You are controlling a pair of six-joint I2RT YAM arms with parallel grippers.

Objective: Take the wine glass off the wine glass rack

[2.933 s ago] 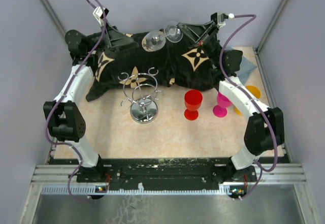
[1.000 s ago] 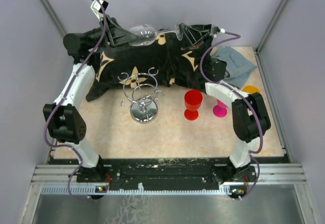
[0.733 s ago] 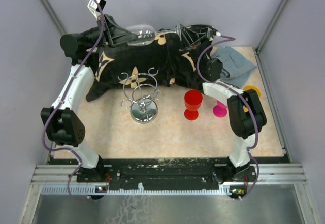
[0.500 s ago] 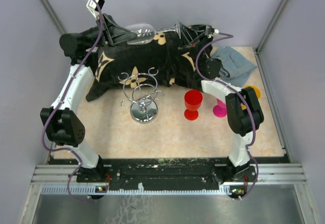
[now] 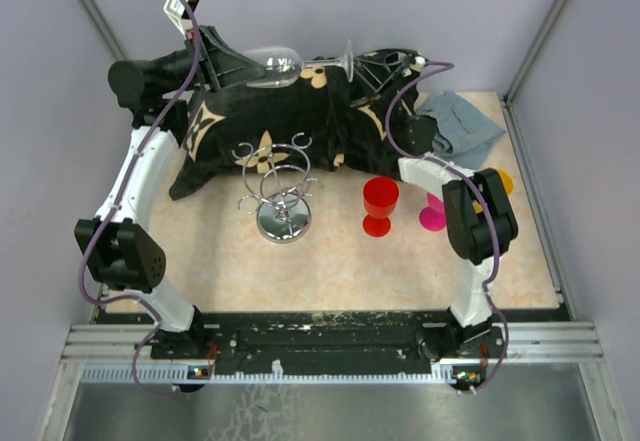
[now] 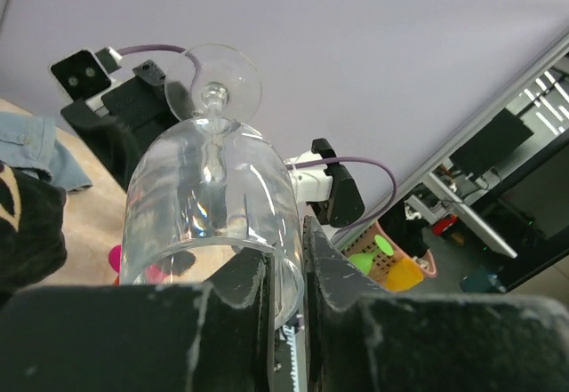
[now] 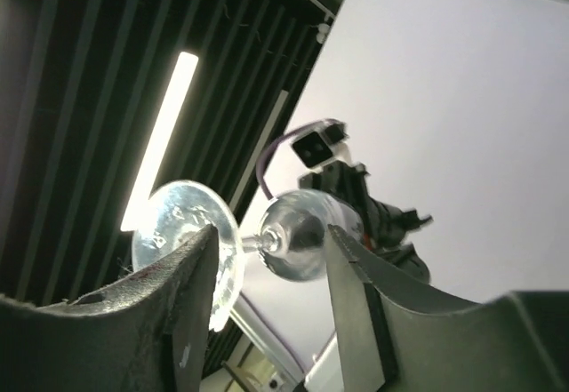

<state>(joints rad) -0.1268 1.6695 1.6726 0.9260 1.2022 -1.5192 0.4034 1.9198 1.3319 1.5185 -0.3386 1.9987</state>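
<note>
Since the earliest picture the wine glass (image 5: pixel 285 62) has tipped over to lie level and drifted to the left. The right arm's elbow has folded in toward the wine glass rack (image 5: pixel 283 217). The glass is off the rack, held in the air well beyond its far side, bowl to the left and foot to the right. The left gripper (image 6: pixel 283 276) is pinched narrow on the bowl's rim, the glass wall caught between its two fingers. The right gripper (image 7: pixel 271 237) has its fingers spread wide either side of the stem (which runs through the gap, apart from both), with the foot just beside one finger. The rack stands upright on its round base. A black patterned cloth (image 5: pixel 300 121) lies on the rack's far side, below the glass. A red cup (image 5: pixel 380 201) stands near the rack on its right. A pink cup (image 5: pixel 433 217) is farther right, partly behind the right arm, and a blue-grey cloth (image 5: pixel 462 126) lies well off to the rack's far right.
</note>
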